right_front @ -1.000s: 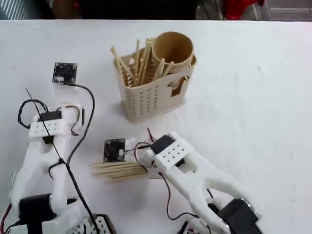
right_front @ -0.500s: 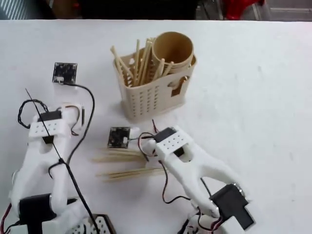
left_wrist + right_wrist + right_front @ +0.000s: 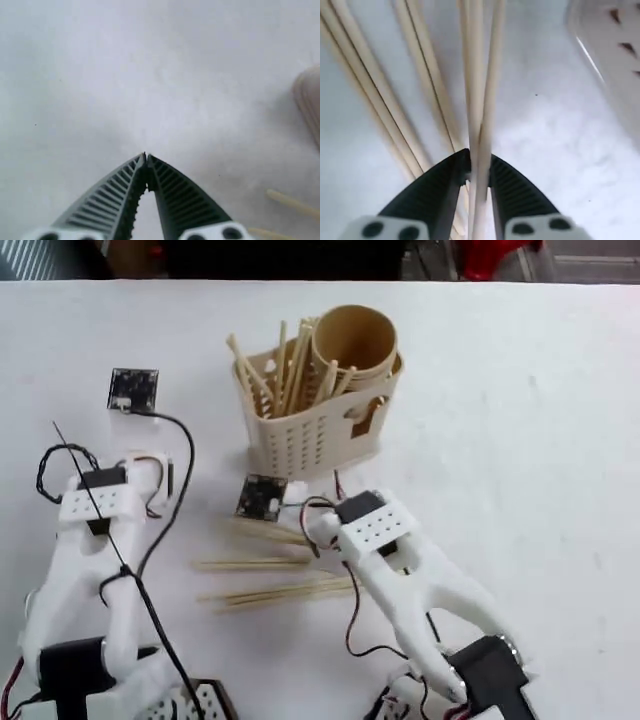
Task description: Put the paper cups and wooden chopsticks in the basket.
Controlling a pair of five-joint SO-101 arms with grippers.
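High view has the basket [image 3: 315, 445] already loaded with cups [image 3: 355, 335] and chopsticks [image 3: 290, 365]. Loose chopsticks [image 3: 260, 592] lie on the tabletop [image 3: 520, 440], so that's the job left. Right claw [image 3: 479, 169] pinches a couple of them, beside the basket. Left claw [image 3: 145, 161] is closed and empty, well apart.

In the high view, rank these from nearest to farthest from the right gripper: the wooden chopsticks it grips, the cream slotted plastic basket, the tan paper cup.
1. Wooden chopsticks, clamped in the right gripper.
2. Cream slotted plastic basket, just beyond it, higher in the picture.
3. Tan paper cup, standing in the basket's far end.
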